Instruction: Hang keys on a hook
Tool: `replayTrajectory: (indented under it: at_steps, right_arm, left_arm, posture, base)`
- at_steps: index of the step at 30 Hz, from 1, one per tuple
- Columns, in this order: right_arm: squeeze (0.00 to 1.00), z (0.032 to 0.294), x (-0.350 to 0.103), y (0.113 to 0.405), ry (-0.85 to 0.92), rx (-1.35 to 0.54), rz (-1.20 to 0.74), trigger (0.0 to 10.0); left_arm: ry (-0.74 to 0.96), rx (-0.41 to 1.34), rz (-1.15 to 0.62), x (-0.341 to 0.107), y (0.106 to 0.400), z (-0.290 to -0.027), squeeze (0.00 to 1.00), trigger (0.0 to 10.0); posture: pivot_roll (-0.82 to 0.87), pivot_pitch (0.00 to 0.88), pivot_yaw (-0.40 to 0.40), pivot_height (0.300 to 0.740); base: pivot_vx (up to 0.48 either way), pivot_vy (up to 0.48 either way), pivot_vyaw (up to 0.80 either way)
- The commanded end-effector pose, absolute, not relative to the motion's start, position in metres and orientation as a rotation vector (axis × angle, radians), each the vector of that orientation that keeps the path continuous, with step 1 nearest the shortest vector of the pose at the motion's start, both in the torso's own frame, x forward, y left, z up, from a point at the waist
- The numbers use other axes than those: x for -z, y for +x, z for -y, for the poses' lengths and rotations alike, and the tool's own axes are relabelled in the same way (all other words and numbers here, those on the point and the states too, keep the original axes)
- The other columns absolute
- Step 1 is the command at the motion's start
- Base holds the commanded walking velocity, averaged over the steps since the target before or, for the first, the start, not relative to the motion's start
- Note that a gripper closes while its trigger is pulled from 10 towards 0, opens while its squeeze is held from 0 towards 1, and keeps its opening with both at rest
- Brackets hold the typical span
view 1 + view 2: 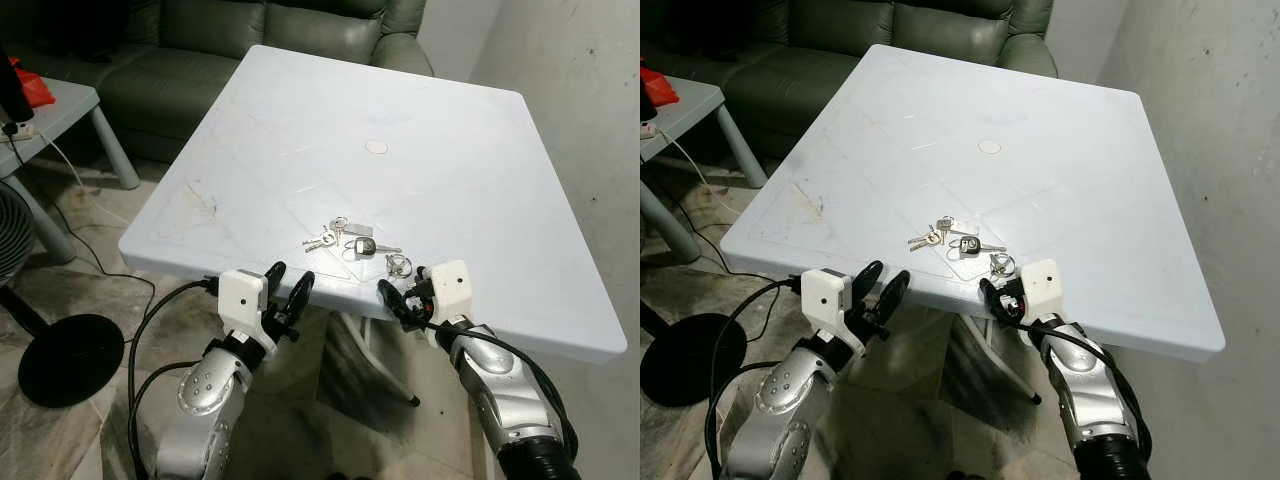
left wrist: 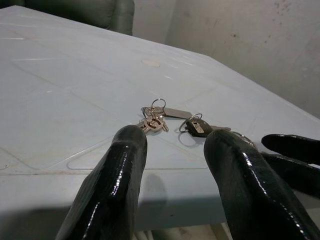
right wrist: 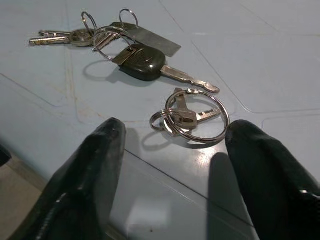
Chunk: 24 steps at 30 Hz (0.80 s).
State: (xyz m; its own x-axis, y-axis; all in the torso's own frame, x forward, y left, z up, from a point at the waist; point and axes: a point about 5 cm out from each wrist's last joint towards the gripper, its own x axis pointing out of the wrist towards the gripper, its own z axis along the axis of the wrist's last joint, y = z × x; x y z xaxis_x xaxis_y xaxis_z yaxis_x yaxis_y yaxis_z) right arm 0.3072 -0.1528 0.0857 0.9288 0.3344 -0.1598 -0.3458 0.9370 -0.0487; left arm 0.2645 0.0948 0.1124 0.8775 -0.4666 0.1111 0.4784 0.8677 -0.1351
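Early going here: the keys (image 1: 350,243) lie untouched on the desk (image 1: 450,170), close to its near edge, in loose bunches with a ringed set (image 3: 192,117) nearest that edge. The right pincer (image 1: 403,297) sits at the desk's edge just short of that ring, fingers spread wide and empty. The left pincer (image 1: 288,292) waits at the same edge beside it, also open, holding nothing. Nothing grasped yet; pickup, carry and hanging all remain.
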Motion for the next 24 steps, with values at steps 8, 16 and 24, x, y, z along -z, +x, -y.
replayTrajectory:
  at_steps: [8, 16, 24]
  right_arm:
    - [0.00, 0.153, -0.085, 0.299, -0.011, -0.309, -0.160, 0.0]
    - [0.00, 0.143, -0.086, 0.299, 0.006, -0.341, -0.172, 10.0]
    - [0.00, 0.134, -0.095, 0.307, 0.025, -0.345, -0.140, 10.0]
  left_arm:
    - [-0.160, 0.503, 0.079, -0.115, 0.263, -0.091, 0.00, 10.0]
    - [-0.162, 0.507, 0.082, -0.116, 0.264, -0.088, 0.00, 10.0]
    - [-0.161, 0.504, 0.085, -0.117, 0.265, -0.089, 0.00, 10.0]
  posture:
    - [0.04, 0.134, -0.096, 0.740]
    - [0.05, 0.125, -0.102, 0.740]
    - [0.05, 0.130, -0.101, 0.740]
  base:
    - [0.000, 0.000, 0.00]
    - [0.000, 0.000, 0.00]
    - [0.000, 0.000, 0.00]
